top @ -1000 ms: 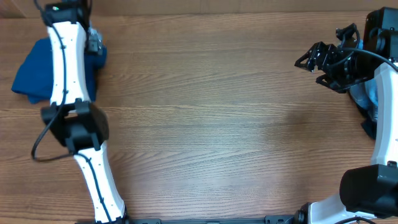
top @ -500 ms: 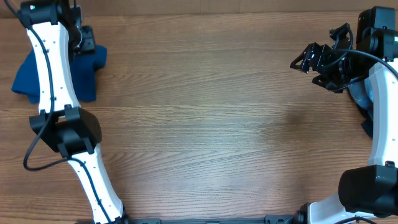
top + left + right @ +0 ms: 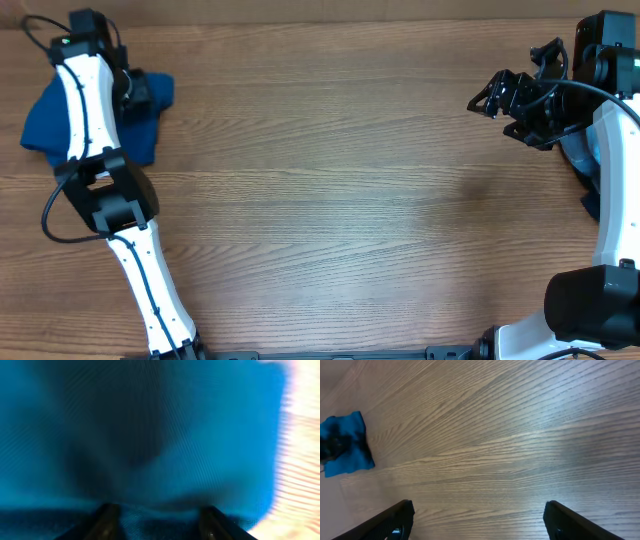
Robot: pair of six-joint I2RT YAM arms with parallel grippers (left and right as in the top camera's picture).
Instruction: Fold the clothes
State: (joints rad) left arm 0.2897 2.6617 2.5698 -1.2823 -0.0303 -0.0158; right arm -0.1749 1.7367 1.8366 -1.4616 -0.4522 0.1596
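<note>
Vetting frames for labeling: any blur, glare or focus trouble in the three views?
Left wrist: the shirt fills the frame, too close and smeared; the strip of table at right is blown out. Overhead: sharp, evenly lit, with a faint sheen mid-table. Right wrist: wood grain crisp, with a pale sheen across the middle.

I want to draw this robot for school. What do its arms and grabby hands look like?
The left arm and right arm are smooth white tubes joined by chunky black joints. Thin black cables run along them, and a tiny green light shows near the left wrist. The right gripper is black with two fingers; the left gripper looks dark too.
</note>
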